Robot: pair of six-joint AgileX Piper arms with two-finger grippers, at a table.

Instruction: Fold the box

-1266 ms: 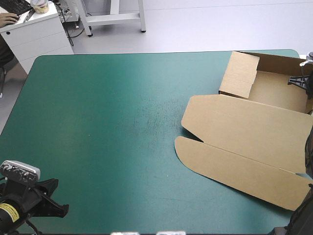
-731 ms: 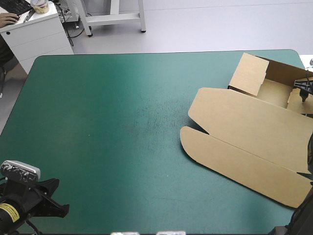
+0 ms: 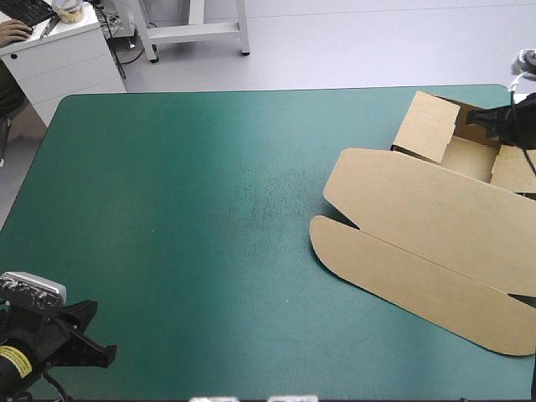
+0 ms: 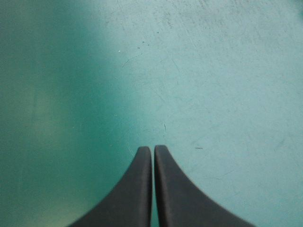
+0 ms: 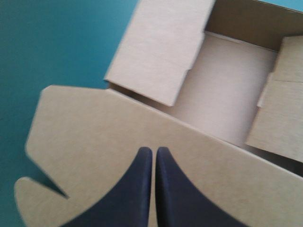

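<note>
Wall-tucking seems in hand: the right gripper, shut and empty, is moving fast above the box, loose flaps just ahead likely needing pressing in, the left gripper shut, empty, well apart.

The box is plain brown cardboard, uncoated and matt, with a faint fine grain across its panels and clean cut edges. The teal-green table cover is smooth, with a soft, low sheen where light falls on it; close up it carries fine pale scratches and small dark scuffs. The black fingers of the left gripper and the right gripper look smooth and matt, like plastic or rubber.
</note>
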